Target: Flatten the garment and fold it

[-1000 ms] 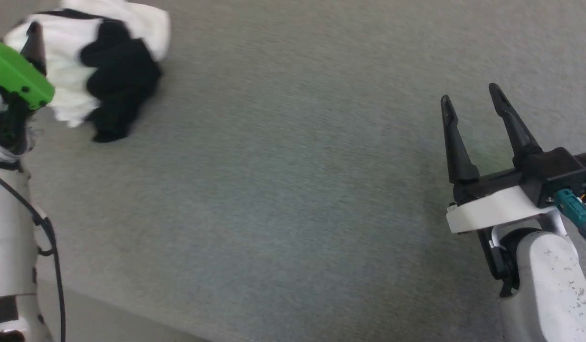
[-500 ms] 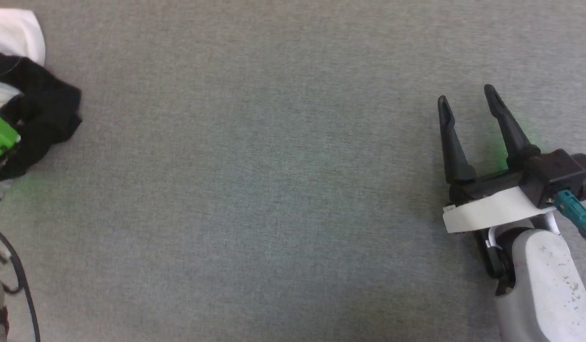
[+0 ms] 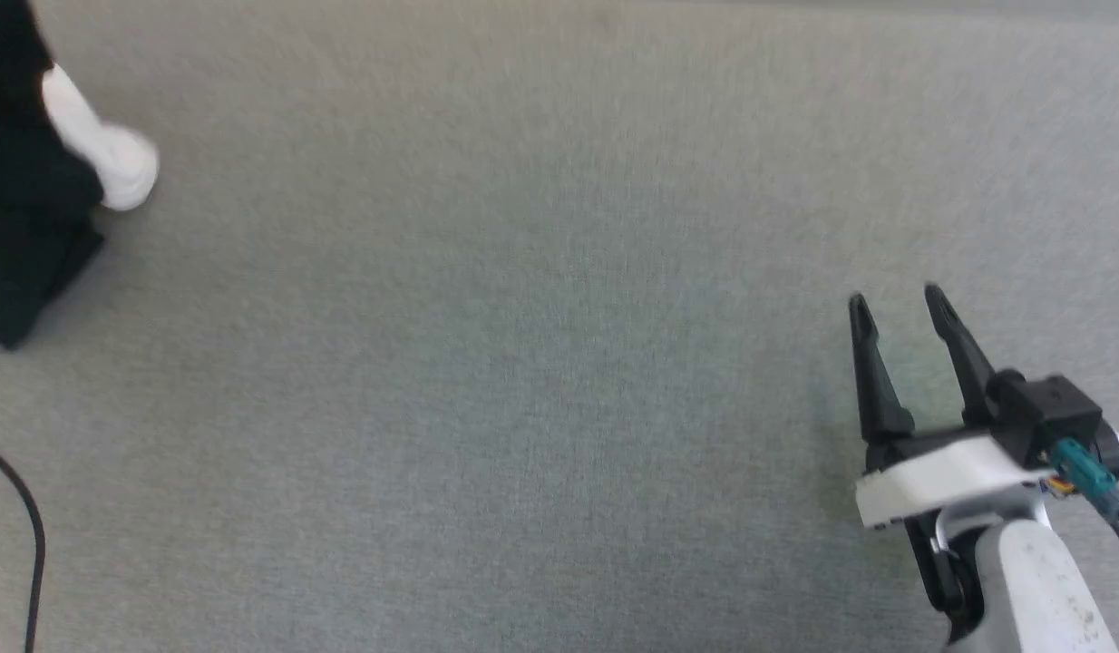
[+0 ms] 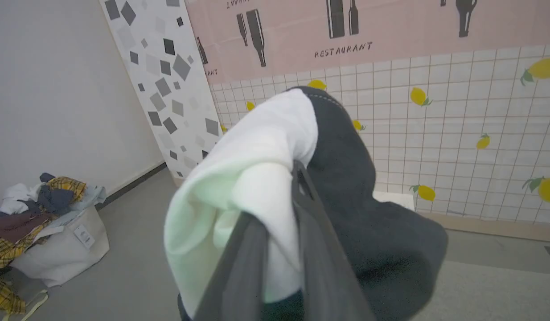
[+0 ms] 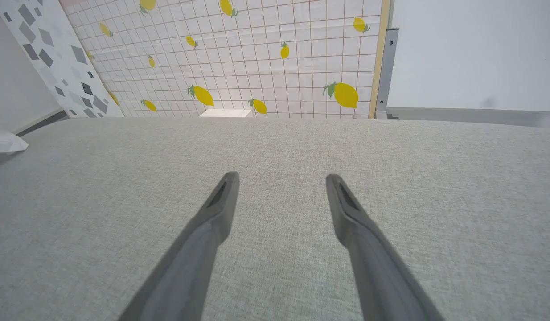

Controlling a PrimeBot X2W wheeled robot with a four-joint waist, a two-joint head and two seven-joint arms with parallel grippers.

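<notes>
Bunch of white, black-sleeved cotton T-shirt (image 4: pixel 257 147) pinched in left gripper (image 4: pixel 277 200); right gripper (image 3: pixel 895 299) wide, empty. Best laid further right, then spread.

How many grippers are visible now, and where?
2. The left gripper is in the left wrist view, shut on the garment; the right gripper is at the head view's lower right, open.

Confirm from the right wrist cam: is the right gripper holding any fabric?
No, the right gripper stands open over the grey table, with no cloth between its fingers.
</notes>
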